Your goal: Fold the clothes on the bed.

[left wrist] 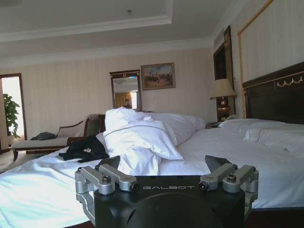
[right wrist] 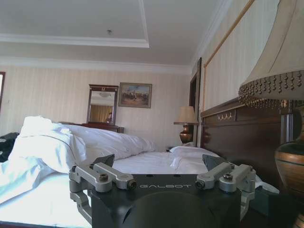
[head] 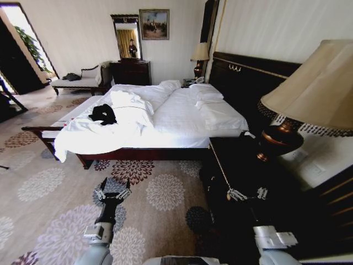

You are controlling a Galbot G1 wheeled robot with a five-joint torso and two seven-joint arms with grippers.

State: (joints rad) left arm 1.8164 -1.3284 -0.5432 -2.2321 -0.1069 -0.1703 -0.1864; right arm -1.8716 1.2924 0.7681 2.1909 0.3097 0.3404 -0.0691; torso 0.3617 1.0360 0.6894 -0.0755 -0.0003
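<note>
Head view: the black T-shirt [head: 103, 114] is lying crumpled on the bed [head: 182, 113], near the foot-end corner farthest from the headboard [head: 242, 83], just beside the bunched white duvet [head: 131, 110]. The left gripper [head: 113, 192] is hovering over the patterned carpet [head: 49, 215], fingers released and spread. The right gripper [head: 246, 194] is hanging over the dark nightstand [head: 237, 165] below the lamp [head: 300, 105], fingers likewise released.

Left wrist view: the left gripper [left wrist: 167, 167] is facing the bed [left wrist: 223, 156]; the T-shirt [left wrist: 83, 149] is resting near the mattress edge.

Right wrist view: the right gripper [right wrist: 161, 167] is holding nothing, fingers parted.
</note>
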